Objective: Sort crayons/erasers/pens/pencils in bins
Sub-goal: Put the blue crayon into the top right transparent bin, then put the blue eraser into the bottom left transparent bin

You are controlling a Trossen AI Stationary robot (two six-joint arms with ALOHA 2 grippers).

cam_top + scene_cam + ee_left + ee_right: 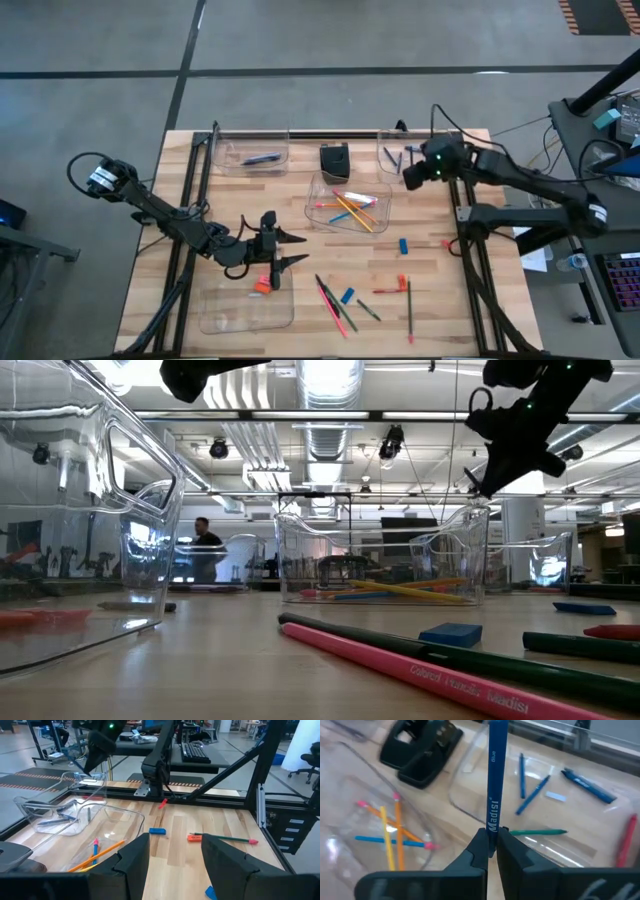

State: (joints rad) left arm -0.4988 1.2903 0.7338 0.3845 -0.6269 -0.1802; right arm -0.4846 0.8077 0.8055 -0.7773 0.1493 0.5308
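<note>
Blue and slim, the stick pinched in my right tool (491, 851) is what the coming move turns on: my fingers are clamped on its lower end and its long axis runs straight out ahead of the wrist. Beneath its far end lies the clear bin (400, 157) at the counter's (440, 300) back right corner, already holding several blue sticks, a green one and a red one. From above, this tool sits right at that bin's edge, so my right arm is plainly the nearer one. I judge the stick is already over the bin and only needs letting go.

My left tool (287, 249) hangs over the front left of the counter, jaws apart and gripping nothing, just beside an orange-red piece near the front left bin (215, 318).

The middle bin (318, 190) holds the orange, yellow and blue pencils (350, 210). Loose sticks and a blue eraser (347, 296) lie well apart at the front.

Hard to make out: whether my stick is a pen or a pencil, though printed lettering on it reads roughly "Blue". Its far tip is cut off in my right wrist view.
</note>
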